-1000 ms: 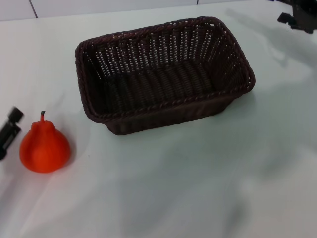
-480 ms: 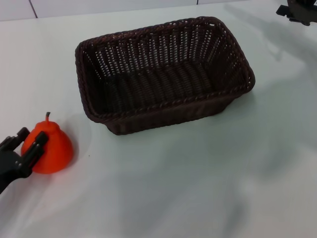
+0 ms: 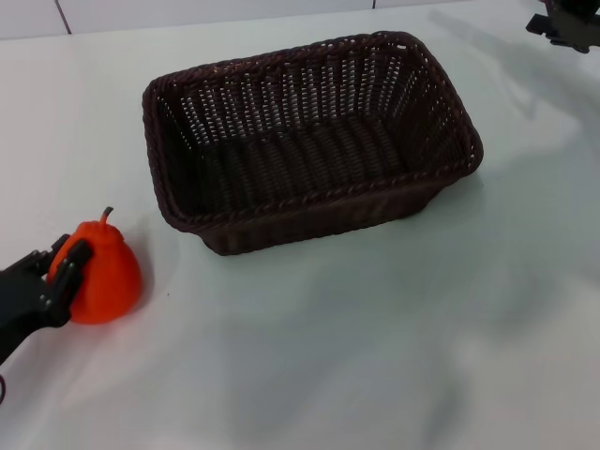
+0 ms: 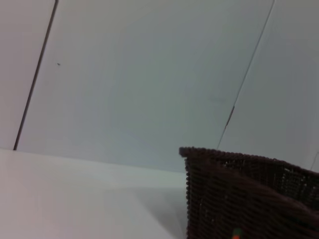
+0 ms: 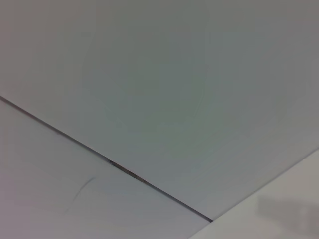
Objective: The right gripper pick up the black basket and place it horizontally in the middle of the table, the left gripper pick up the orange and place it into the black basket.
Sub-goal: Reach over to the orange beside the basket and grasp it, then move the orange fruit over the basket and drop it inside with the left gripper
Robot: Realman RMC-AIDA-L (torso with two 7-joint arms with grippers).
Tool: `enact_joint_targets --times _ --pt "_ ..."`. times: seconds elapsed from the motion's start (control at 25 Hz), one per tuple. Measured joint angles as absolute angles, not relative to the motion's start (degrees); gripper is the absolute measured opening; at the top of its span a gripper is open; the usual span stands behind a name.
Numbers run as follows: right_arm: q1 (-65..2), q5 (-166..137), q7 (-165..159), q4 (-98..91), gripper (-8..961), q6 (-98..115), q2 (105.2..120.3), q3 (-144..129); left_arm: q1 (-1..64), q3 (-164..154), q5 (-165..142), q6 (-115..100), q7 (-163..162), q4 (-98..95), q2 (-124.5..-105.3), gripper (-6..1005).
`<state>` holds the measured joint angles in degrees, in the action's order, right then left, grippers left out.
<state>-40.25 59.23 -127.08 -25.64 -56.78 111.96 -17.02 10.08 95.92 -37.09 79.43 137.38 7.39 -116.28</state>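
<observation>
Head view: left tool (image 3: 58,274) reaches in low at near left, fingers closed against the orange (image 3: 105,277); right tool (image 3: 565,23) sits far right, its grip impossible to tell.

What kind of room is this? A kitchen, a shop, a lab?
Probably a lab test bench: a bare white table holds only a dark brown basket and an orange, with the left tool around the fruit.
</observation>
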Motion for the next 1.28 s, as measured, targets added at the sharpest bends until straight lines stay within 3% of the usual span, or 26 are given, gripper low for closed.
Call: enact_joint_targets --times 0.08,0.48,0.76,0.88,1.08,1.28 --pt "-40.25 59.24 -127.07 -25.35 930 -56.59 111.96 -17.02 10.17 96.08 -37.09 80.97 137.37 7.43 -116.29 209" --pt "-40.02 59.24 -127.00 -25.10 930 -56.95 112.04 -16.61 10.71 100.79 -36.59 95.82 136.57 11.30 -117.12 126" --pt "-39.92 60.09 -125.86 -25.02 930 -57.03 112.78 -16.56 18.09 105.80 -36.49 92.62 135.23 15.00 -121.08 81" --pt "-39.47 62.77 -123.92 -25.01 930 -57.11 113.30 -16.70 21.85 106.91 -36.82 86.78 135.22 15.48 -123.38 92" --pt "-39.23 64.23 -121.95 -24.43 930 -57.29 113.66 -16.90 25.92 104.17 -36.91 80.68 134.46 15.33 -123.89 163" --pt "-39.20 64.60 -120.40 -24.31 930 -57.02 114.10 -16.47 25.18 104.83 -36.54 80.69 133.79 15.63 -124.01 270"
